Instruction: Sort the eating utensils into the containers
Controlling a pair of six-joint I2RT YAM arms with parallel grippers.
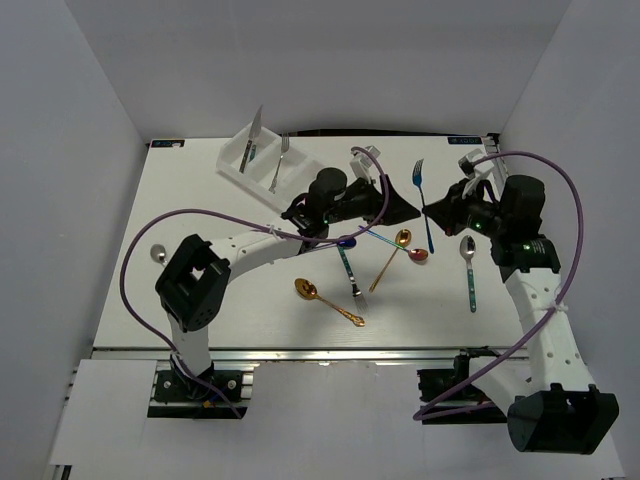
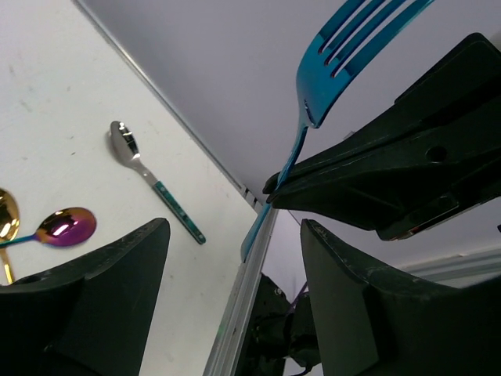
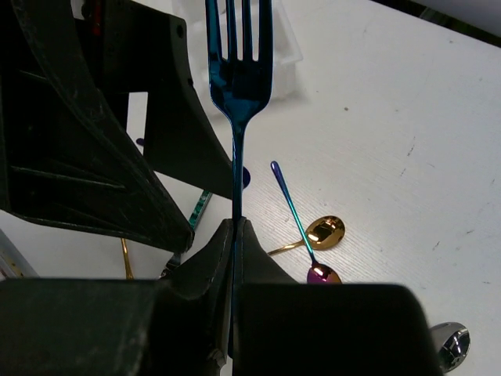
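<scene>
My right gripper (image 1: pixel 434 211) is shut on the handle of a blue fork (image 1: pixel 419 175), held above the table with the tines pointing away. In the right wrist view the fork (image 3: pixel 239 70) rises from the closed right gripper (image 3: pixel 236 235). My left gripper (image 1: pixel 403 207) is open and empty just left of the fork. In its wrist view the left gripper (image 2: pixel 235 313) faces the fork (image 2: pixel 344 55), with wide-apart fingers (image 2: pixel 94 305). The white tray (image 1: pixel 232 152) at the back left holds a knife (image 1: pixel 250 140) and a silver fork (image 1: pixel 280 163).
On the table lie a gold spoon (image 1: pixel 330 301), a second gold spoon (image 1: pixel 401 240), an iridescent spoon (image 1: pixel 417 256), a teal-handled silver spoon (image 1: pixel 469 270) and a dark-handled utensil (image 1: pixel 349 270). A silver spoon bowl (image 1: pixel 157 255) lies far left. Purple cables loop over both arms.
</scene>
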